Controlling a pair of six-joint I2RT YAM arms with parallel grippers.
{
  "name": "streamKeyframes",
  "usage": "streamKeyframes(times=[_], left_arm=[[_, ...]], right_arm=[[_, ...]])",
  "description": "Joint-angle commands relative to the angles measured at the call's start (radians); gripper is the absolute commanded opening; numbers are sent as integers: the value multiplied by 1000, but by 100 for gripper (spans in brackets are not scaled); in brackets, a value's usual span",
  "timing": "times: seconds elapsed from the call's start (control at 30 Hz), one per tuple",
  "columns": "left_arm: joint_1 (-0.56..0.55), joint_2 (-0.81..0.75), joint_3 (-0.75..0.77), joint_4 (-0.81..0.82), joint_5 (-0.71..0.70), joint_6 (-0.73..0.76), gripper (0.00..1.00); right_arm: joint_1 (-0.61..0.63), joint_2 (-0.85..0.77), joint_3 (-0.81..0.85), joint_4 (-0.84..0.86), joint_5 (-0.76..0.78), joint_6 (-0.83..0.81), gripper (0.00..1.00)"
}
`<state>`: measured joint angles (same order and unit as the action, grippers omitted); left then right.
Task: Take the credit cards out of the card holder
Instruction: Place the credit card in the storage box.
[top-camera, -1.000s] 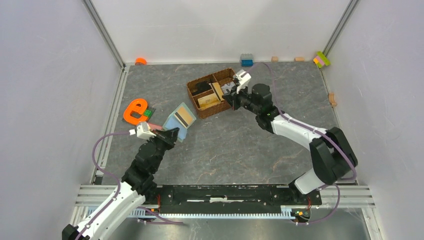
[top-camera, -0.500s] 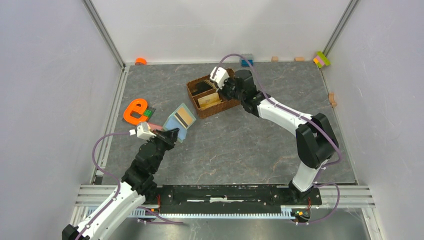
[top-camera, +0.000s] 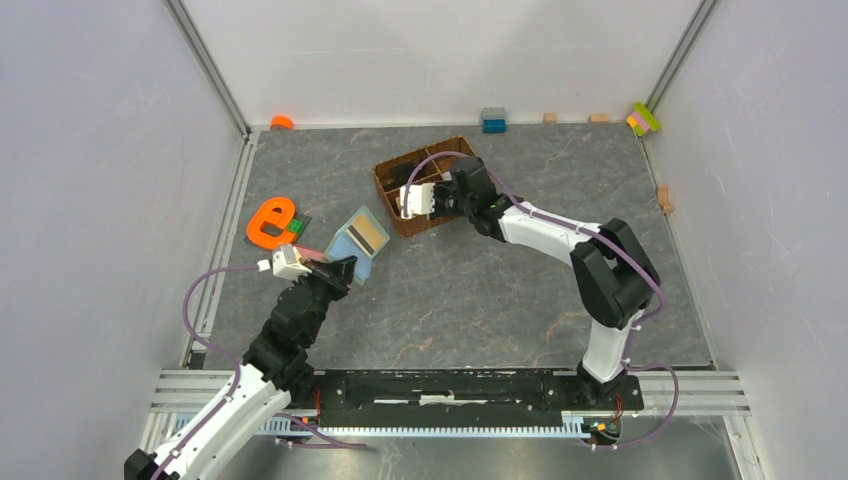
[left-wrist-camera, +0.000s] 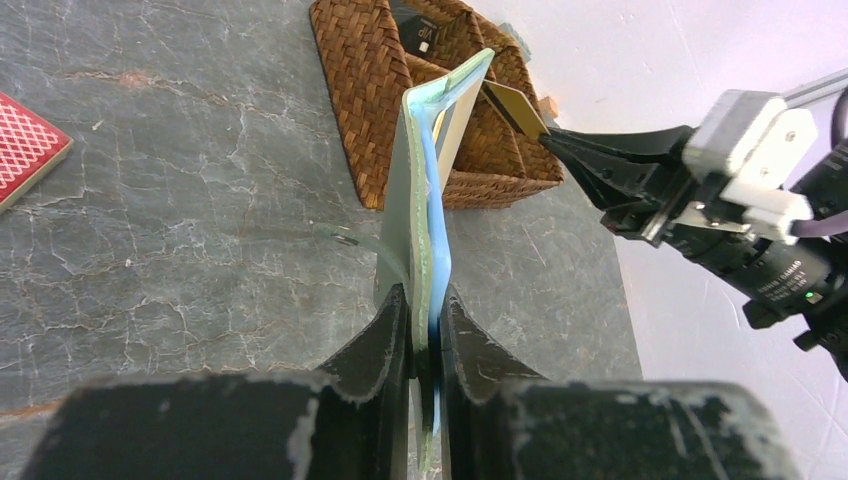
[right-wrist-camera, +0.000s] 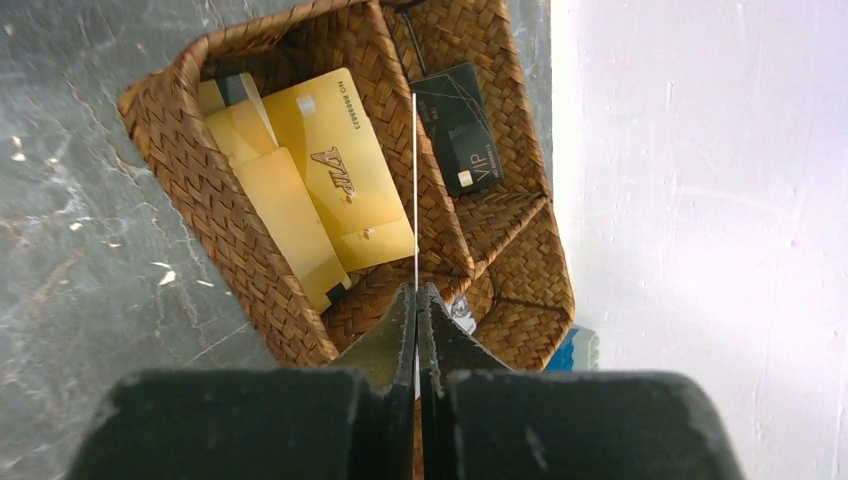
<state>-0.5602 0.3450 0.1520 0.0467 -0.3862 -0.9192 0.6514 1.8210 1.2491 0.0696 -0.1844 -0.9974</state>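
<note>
Left gripper (left-wrist-camera: 425, 322) is pinching the card holder (left-wrist-camera: 408, 200) by its near edge, jaws narrow around it, keeping it partly open over the left side of the counter (top-camera: 480, 290). Further out, the right gripper (right-wrist-camera: 416, 297) is gripping a gold credit card (left-wrist-camera: 513, 106) edge-on, jaws shut on it, hovering above the wicker basket (right-wrist-camera: 250, 270). More gold cards (right-wrist-camera: 340, 180) and a black card (right-wrist-camera: 460, 130) are lying inside the basket.

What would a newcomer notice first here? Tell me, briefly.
The left end effector clamps the half-open green card holder at the left. The right end effector pinches a gold credit card edge-on above the wicker basket, which holds gold cards and a black VIP card.
</note>
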Motion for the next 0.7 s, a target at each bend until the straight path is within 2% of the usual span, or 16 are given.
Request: streamKeyframes(times=[0.0,0.17,0.37,0.5,0.67], left_arm=[[5,14,9,36,-29,18,2],[4,30,14,37,-25,17,2],[4,21,12,37,-16,13,2],[4,27,14,42,-7,11,2],[4,44,14,54,5,10,2]], right_arm=[[-5,60,71,-19,12,-208,0],[-6,88,67,1,3,-319,0],[-6,133,101,12,11,-339,0],[-4,137,82,35,23,-363,21],[0,82,16,101,35,-369,36]])
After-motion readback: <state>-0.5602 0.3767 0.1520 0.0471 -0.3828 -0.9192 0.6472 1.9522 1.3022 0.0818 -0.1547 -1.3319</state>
